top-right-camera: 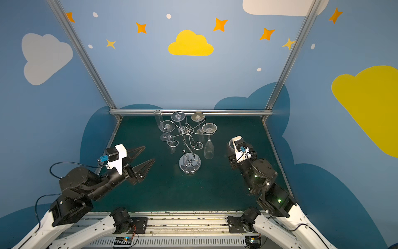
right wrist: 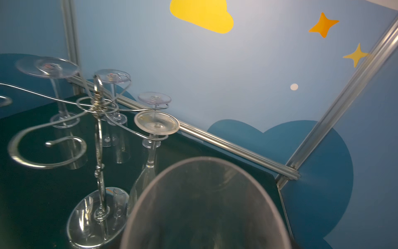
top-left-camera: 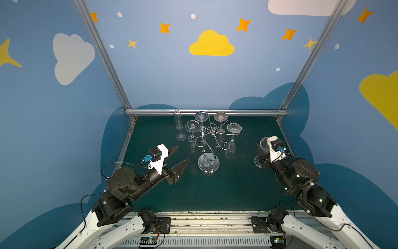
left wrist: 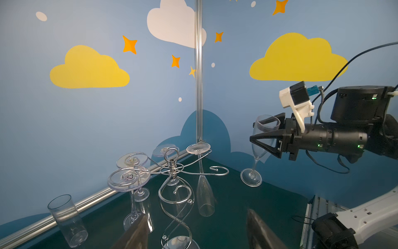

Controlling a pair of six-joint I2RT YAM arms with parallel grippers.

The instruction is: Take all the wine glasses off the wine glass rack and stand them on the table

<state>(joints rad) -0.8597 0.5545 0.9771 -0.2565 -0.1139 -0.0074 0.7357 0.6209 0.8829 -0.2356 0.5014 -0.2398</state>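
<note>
Top views: wine glass rack (top-left-camera: 212, 130) stands mid-table w/ four hung glasses (top-left-camera: 234, 127) foot-up on its arms. The wine glass (top-left-camera: 264, 144) is clear of it, well off to the right by the table (top-left-camera: 226, 189) edge, upright. The right gripper (top-left-camera: 263, 151) is at its bowl, but the wrist cam hides the jaws here. The left gripper (top-right-camera: 149, 153) sits near the rack base on the left, jaws wide, nothing in them; a lone flute (top-right-camera: 158, 122) stands at back left.

Left wrist view: best look at the grip. The right gripper (left wrist: 258, 131) is roughly half closed, one finger each side of the bowl, pinching it. The wine glass (left wrist: 258, 151) is upright; foot well above the cloth.

Right wrist view: the wine glass (right wrist: 204, 204) rim fills the foreground; the rack (right wrist: 97, 103) stands beyond, apart from it.

Judgement: lift-off looks done; set-down is the step in hand. Next move prob. calls for seating the foot flat, then easing the jaws apart evenly and backing straight off w/o brushing the bowl; the glass is thin and top-heavy, so a sideways nudge could tip it.
</note>
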